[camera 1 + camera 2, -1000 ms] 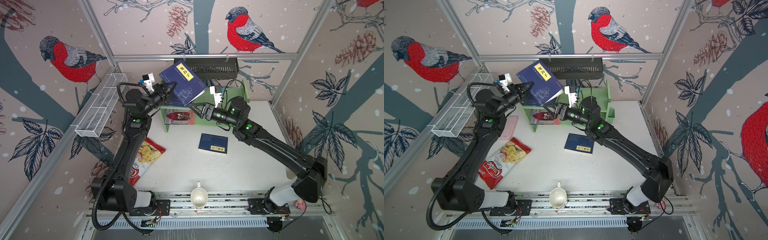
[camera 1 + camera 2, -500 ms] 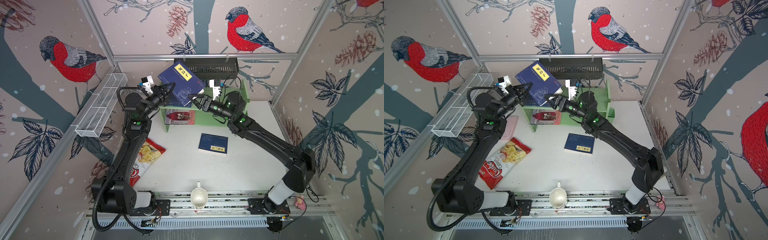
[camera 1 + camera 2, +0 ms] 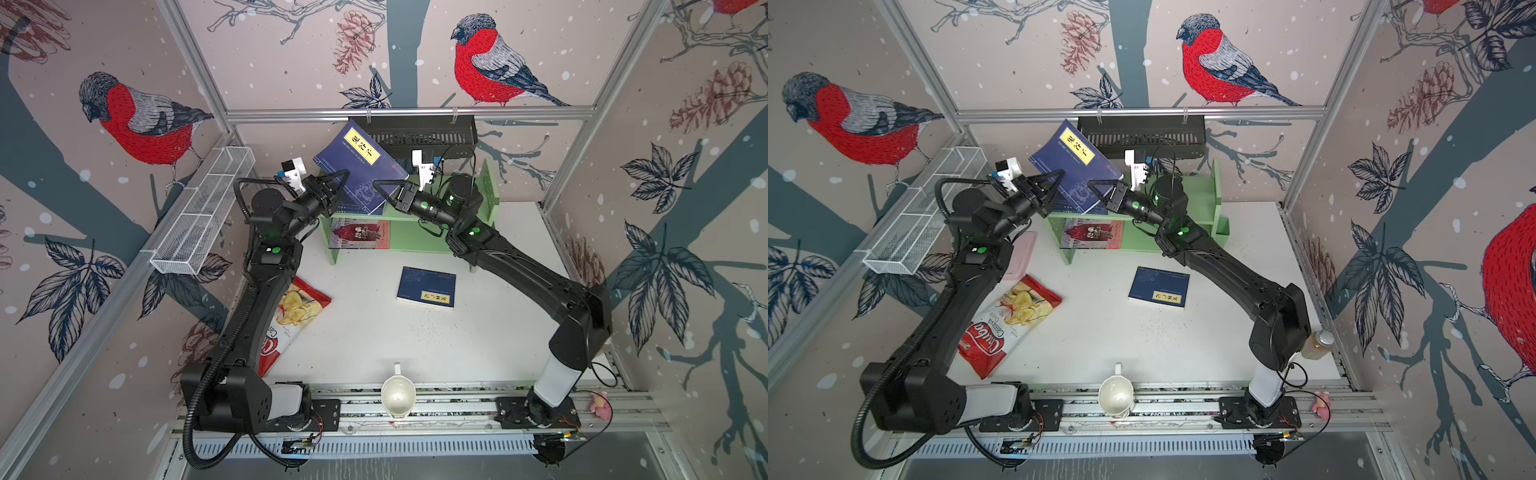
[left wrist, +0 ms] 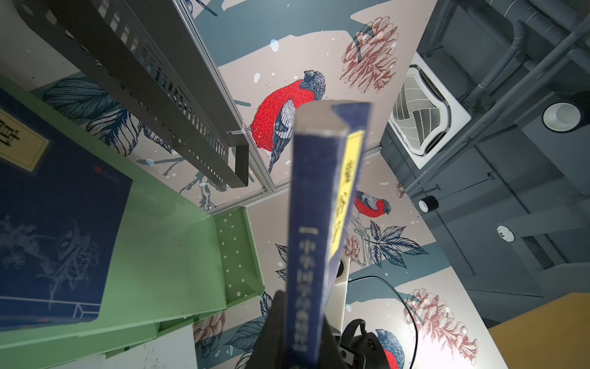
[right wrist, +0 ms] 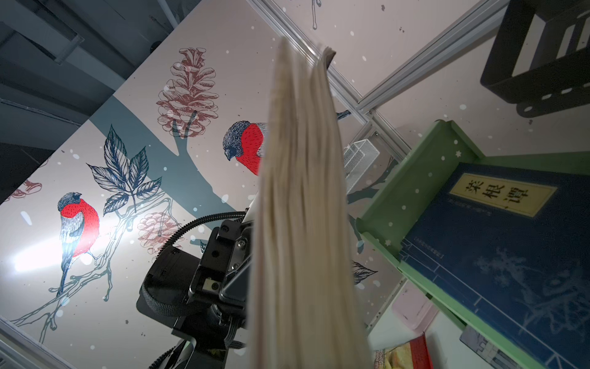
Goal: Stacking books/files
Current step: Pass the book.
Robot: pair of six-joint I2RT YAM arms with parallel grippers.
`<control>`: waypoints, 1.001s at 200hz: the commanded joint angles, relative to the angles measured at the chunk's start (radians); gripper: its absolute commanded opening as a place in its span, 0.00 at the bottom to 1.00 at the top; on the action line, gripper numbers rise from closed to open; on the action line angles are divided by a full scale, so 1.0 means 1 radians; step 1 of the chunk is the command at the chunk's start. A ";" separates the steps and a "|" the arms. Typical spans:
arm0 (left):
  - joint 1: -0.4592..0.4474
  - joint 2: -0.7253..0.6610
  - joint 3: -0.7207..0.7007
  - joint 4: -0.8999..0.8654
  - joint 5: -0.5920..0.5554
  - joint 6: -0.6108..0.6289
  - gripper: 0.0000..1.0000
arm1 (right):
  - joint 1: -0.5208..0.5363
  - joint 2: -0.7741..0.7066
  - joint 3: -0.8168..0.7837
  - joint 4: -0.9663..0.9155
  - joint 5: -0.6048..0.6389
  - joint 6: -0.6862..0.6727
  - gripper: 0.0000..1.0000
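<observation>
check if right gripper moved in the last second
Yes: against the green shelf, the right gripper moved up and back from its front edge over its top, closing on the raised navy book.

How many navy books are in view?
3: the raised book in the left gripper and right gripper; the flat book on the table; the shelved book atop the green rack. More may hide underneath.

Label "鬼谷子" on held navy book (image 3: pixel 360 168), label "菜根谭" on shelved navy book (image 5: pixel 498 252), "Cassava Chips" on crisp bag (image 3: pixel 1011 318).
</observation>
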 commanded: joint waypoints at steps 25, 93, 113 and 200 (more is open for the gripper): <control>0.060 -0.040 -0.027 -0.161 0.008 0.133 0.42 | -0.076 0.025 0.114 -0.190 -0.084 -0.097 0.05; 0.139 -0.057 -0.029 -0.280 0.072 0.241 0.53 | -0.184 0.177 0.360 -0.504 -0.403 -0.215 0.04; 0.139 -0.044 -0.033 -0.252 0.092 0.221 0.53 | -0.191 0.208 0.383 -0.525 -0.429 -0.226 0.04; 0.089 0.004 -0.075 -0.061 0.126 0.226 0.54 | -0.187 0.203 0.338 -0.315 -0.567 -0.052 0.05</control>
